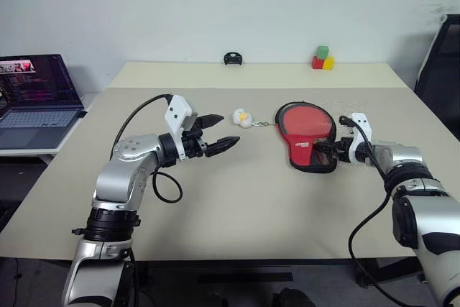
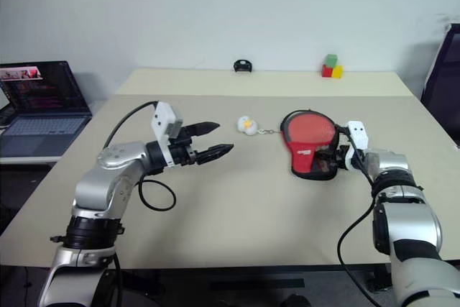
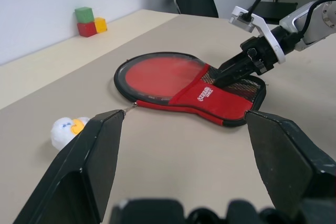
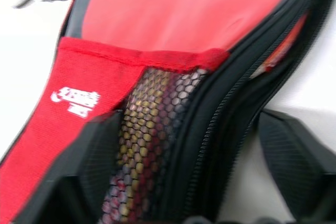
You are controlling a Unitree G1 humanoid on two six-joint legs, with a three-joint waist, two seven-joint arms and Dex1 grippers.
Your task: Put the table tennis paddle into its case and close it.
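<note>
Now right gripper (image 1: 329, 153) half-open astride case (image 1: 305, 134) edge.

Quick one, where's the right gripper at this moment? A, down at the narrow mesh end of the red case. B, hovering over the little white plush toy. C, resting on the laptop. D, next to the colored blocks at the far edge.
A: the right gripper sits at the narrow mesh-pocket end of the case, its fingers straddling the zipper edge, far from the plush toy.

Lab or office test room, plain white wall, beige surface (image 1: 237, 206), open laptop (image 1: 37, 98) alongside, black office chair (image 1: 440, 70), 3 colored blocks (image 1: 322, 58)
</note>
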